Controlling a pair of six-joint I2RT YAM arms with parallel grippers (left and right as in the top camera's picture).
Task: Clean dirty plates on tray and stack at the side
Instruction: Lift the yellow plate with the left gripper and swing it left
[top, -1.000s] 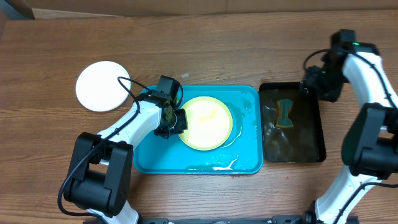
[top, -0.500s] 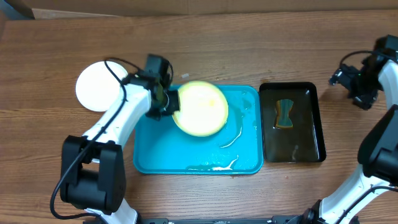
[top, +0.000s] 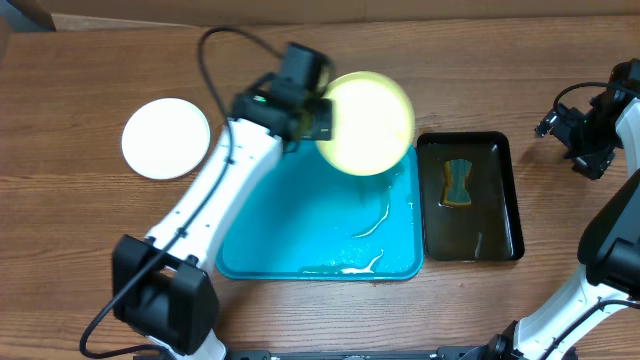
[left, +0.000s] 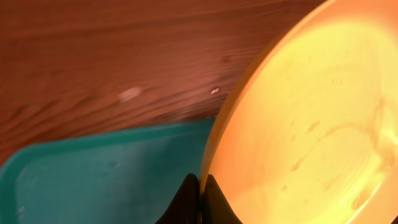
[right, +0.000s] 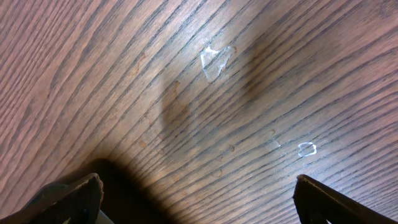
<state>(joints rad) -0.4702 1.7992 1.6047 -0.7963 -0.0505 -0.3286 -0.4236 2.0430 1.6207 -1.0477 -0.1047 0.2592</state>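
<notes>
A: Yellow plate (top: 368, 122), where is it?
B: Off the tray (top: 290, 230), up in the air over its far right corner, partly over bare surface (top: 100, 60) and close to the black tray (top: 470, 195). It's tilted, not flat.
A: Held how?
B: Left claw (top: 318, 118) is pinched tight on the left rim. The left wrist view shows the two tips together on the plate (left: 311, 124) edge, face wet with droplets.
A: Why the rim?
B: My guess is that it keeps the face clear and the tilt lets drips fall toward the tray. White streaks (top: 370, 225) lie on the tray floor.
A: Stack spot?
B: A white plate (top: 166, 138) sits on the surface left of the tray, well apart from the yellow one. It's likely the stack base. No third plate shows.
A: Left arm pose?
B: It stretches from the near edge diagonally across the tray's left side, wrist turned right.
A: Right side?
B: Right claw (top: 590, 140) is spread wide and empty, over bare wood right of the black tray, arm folded back. The sponge (top: 458, 183) lies in the black tray, untouched.
</notes>
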